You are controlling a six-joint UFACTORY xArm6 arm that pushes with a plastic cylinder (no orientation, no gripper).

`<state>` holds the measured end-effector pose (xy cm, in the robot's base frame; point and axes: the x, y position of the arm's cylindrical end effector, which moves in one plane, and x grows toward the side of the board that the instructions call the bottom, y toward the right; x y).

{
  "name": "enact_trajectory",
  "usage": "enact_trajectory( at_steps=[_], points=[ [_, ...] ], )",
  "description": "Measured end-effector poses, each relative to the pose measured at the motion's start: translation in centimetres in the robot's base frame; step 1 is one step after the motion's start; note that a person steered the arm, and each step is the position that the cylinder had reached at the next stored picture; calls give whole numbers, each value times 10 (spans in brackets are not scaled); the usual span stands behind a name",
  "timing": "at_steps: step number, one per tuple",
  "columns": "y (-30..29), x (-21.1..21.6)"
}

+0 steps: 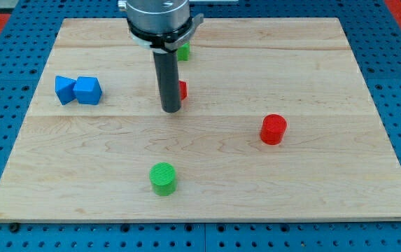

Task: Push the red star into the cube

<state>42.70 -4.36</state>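
Observation:
My tip rests on the wooden board just left of centre, touching or nearly touching a red block that is mostly hidden behind the rod, so its shape cannot be made out. A blue cube sits at the view's left, well to the left of my tip. A second blue block of irregular shape touches the cube's left side.
A green block peeks out behind the arm near the view's top. A red cylinder stands at the right of centre. A green cylinder stands near the bottom edge. Blue pegboard surrounds the board.

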Motion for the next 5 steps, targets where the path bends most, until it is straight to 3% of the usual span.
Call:
enact_trajectory(
  at_steps=[2,3,5],
  points=[
    [53,-30],
    [49,-40],
    [-63,-40]
  ],
)
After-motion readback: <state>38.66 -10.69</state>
